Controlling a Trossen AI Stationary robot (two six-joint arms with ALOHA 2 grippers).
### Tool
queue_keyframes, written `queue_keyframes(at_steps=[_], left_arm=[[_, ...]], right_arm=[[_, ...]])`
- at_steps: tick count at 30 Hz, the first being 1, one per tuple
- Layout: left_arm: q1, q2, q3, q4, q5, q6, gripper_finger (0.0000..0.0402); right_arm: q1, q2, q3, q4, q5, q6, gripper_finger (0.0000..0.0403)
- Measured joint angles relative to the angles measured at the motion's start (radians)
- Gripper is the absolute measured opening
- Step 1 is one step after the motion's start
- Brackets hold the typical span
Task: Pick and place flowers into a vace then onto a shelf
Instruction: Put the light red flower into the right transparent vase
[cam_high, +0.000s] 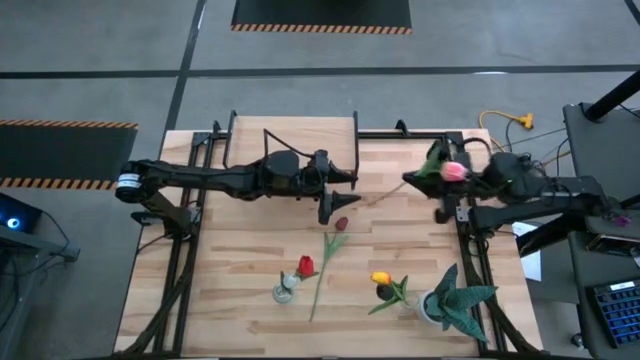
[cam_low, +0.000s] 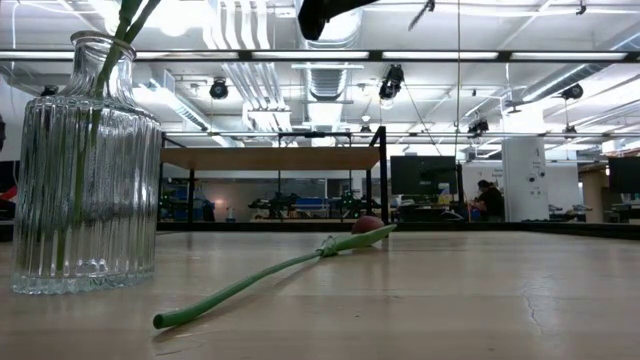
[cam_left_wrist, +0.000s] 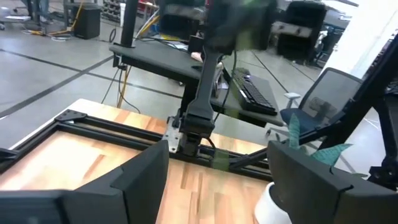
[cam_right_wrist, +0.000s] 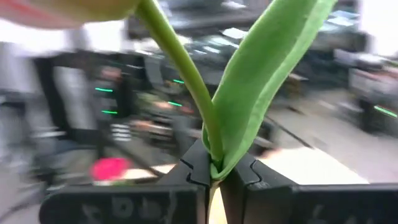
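My right gripper (cam_high: 447, 180) is near the table's far right edge, shut on a pink tulip (cam_high: 453, 170). My left gripper (cam_left_wrist: 219, 186) is open and hovers over the table's middle (cam_high: 333, 200), touching nothing. A dark maroon tulip (cam_high: 341, 224) lies flat on the table, its stem toward the near edge (cam_low: 250, 288). A red tulip (cam_high: 305, 266) stands in the ribbed glass vase (cam_low: 85, 170). An orange-yellow tulip (cam_high: 381, 278) lies beside a white pot. The shelf (cam_low: 272, 158) stands at the table's far side. My right gripper pinches the pink tulip's stem where a leaf joins it (cam_right_wrist: 214, 163), between the two shut fingers (cam_right_wrist: 186, 174). The head (cam_right_wrist: 74, 7) and leaf (cam_right_wrist: 273, 68) stick out beyond the fingers. The flower is lifted clear, its long stem end (cam_high: 405, 184) pointing toward the table's left.
A spiky green plant in a white pot (cam_high: 450, 300) stands near the table's near right corner. Black frame rails (cam_high: 470, 250) run along the table's left and right sides. Bare wood (cam_high: 240, 250) lies to the left of the vase.
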Motion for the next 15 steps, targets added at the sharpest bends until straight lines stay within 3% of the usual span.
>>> queue_keyframes(at_steps=[4,15], left_arm=[[0.001,-0.001,0.0,-0.003,-0.002,0.0,0.0255],[0.0,-0.001,0.0,-0.015,-0.003,0.0,0.0256]], right_arm=[[0.001,-0.06,0.011,0.021,-0.257,0.005,0.0009],[0.0,-0.084,0.129,-0.047,-0.729,0.117,0.0009]])
